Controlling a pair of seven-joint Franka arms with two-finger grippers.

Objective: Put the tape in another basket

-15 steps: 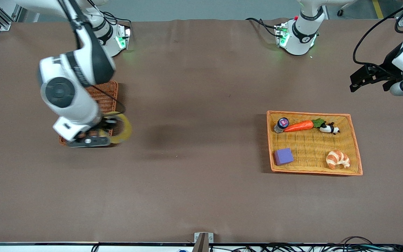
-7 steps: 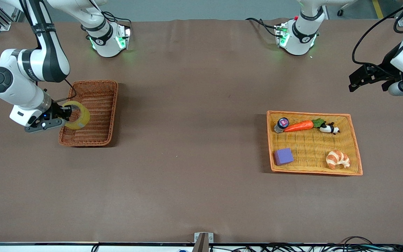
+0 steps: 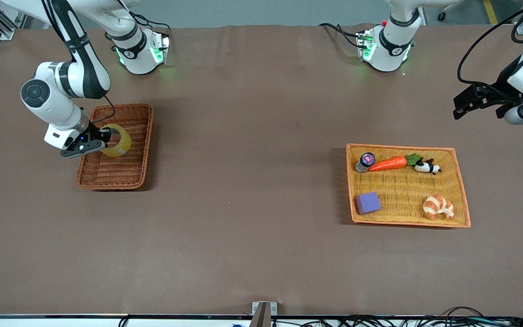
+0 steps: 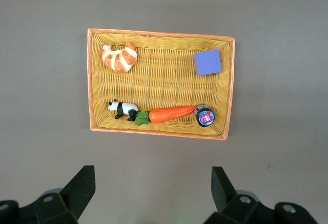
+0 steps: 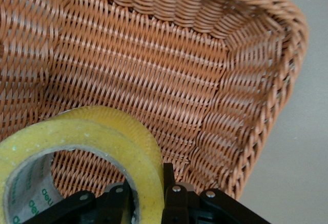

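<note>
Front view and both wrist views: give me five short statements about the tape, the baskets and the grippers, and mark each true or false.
1. The right gripper holds the tape over the brown basket. True.
2. The tape lies in the yellow tray beside the cube. False: it is in the right gripper's jaws, above the brown basket.
3. The left gripper is open and holds nothing. True.
4. The carrot lies in the brown basket. False: it lies in the yellow tray, between the small jar and the panda.
5. The croissant lies on the bare table. False: it lies in the yellow tray.
</note>
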